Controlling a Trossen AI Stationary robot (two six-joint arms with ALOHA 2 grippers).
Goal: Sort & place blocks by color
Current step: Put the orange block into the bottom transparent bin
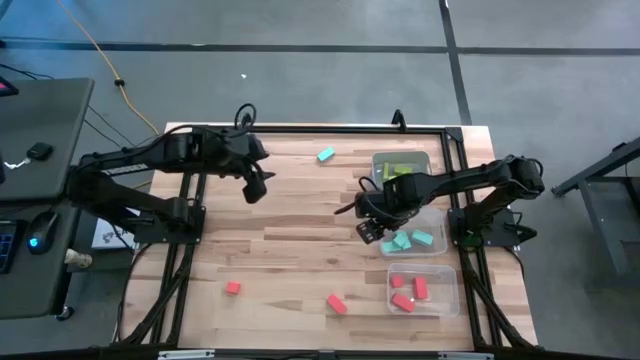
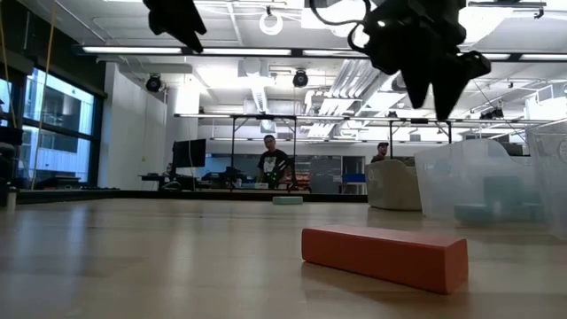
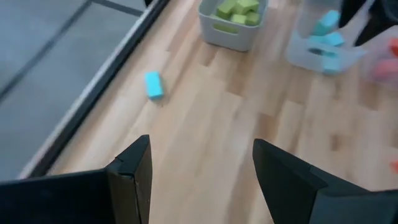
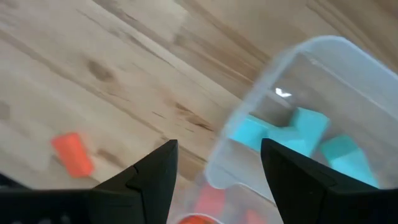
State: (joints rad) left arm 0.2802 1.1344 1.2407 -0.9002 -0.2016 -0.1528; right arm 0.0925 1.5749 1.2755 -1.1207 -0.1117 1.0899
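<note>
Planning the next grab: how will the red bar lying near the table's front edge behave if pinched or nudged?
The red bar looks solid with crisp edges, so it is probably stiff. It lies flat on a long face, so it will likely slide, not roll. Being small, it is presumably light.

Overhead looks straight down; low cam level at tabletop; wrist cams look past own fingers, both catching the blue-block bin (image 3: pixel 323 43).

- Wooden tabletop (image 1: pixel 290 250) fills the frame's centre.
- Three bins at right: green-block bin (image 1: pixel 401 163) upper, blue-block bin (image 1: pixel 432 228) middle, red-block bin (image 1: pixel 445 290) lower.
- Loose blue block (image 1: pixel 325 155) at upper centre.
- Two loose red blocks (image 1: pixel 232 288) (image 1: pixel 336 303) at lower centre.
</note>
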